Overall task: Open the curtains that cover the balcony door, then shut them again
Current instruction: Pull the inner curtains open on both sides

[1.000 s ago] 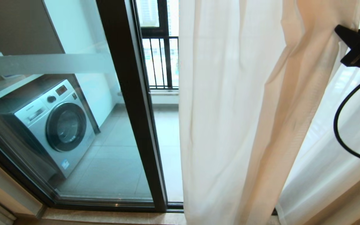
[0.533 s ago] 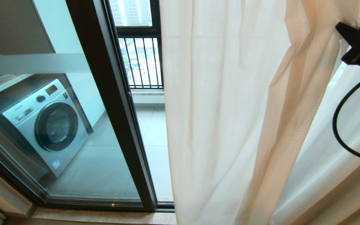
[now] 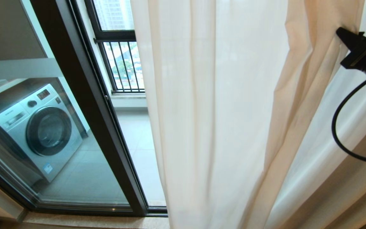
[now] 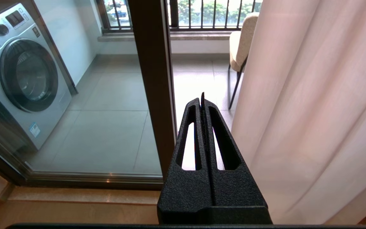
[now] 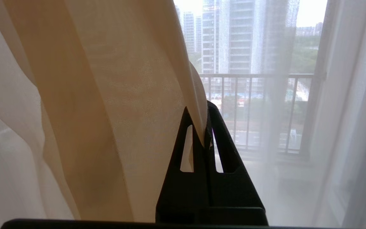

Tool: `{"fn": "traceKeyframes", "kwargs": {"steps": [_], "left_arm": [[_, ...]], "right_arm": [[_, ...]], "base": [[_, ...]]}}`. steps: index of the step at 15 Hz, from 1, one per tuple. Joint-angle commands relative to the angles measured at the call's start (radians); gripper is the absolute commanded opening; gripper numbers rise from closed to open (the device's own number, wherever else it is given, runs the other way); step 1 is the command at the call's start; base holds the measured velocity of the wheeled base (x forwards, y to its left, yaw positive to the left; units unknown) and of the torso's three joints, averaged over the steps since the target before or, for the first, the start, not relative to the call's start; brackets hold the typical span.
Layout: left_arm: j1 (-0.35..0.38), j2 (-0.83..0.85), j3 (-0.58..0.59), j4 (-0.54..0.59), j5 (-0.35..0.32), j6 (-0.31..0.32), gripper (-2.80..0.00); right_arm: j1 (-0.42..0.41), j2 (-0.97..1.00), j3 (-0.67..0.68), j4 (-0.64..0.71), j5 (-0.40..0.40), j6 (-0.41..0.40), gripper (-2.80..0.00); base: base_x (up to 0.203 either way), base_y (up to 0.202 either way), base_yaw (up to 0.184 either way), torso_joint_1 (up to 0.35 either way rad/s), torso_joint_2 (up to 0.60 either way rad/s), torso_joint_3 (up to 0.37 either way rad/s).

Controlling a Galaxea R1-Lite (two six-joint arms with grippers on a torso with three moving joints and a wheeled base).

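The sheer white curtains [image 3: 221, 111] hang in folds over the right half of the head view, cream where bunched. My right gripper [image 3: 340, 31] is at the upper right, shut on a gathered fold of the curtain's edge; in the right wrist view the fabric [image 5: 106, 95] runs down between the closed fingers of that gripper [image 5: 202, 109]. The balcony door [image 3: 84, 105], with dark frame and glass, stands uncovered on the left. My left gripper [image 4: 202, 100] is shut on nothing, low in front of the door frame [image 4: 152, 79], apart from the curtain [image 4: 313, 111].
A silver washing machine [image 3: 40, 127] stands behind the glass on the balcony. A black-barred railing [image 3: 122, 63] and a chair [image 4: 241, 44] lie beyond. A stone sill [image 3: 91, 221] runs under the door. A heavier brownish drape [image 3: 361, 190] hangs at the lower right.
The whole head view has shifted: door frame and washing machine slid left in the picture. The gap between frame and curtain edge widened a little. My right gripper kept its hold on the fold.
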Motion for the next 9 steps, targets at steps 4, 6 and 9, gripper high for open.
{"fn": "traceKeyframes", "kwargs": {"steps": [4,6,9], "left_arm": [[0.0,0.0,0.0,0.0,0.001,0.0,-2.8],[0.0,0.0,0.0,0.0,0.001,0.0,-2.8],[-0.001,0.0,0.0,0.0,0.001,0.001,-2.8]], "right_arm": [[0.001,0.004,0.022,-0.019,0.001,0.001,-2.8],[0.001,0.002,0.02,-0.019,0.001,0.001,-2.8],[0.001,0.001,0.023,-0.019,0.001,0.001,-2.8]], "base": [[0.0,-0.192,0.001,0.004,0.0,0.001],[0.0,-0.19,0.002,0.0,0.0,0.002],[0.0,-0.191,0.001,0.002,0.0,0.002]]}}
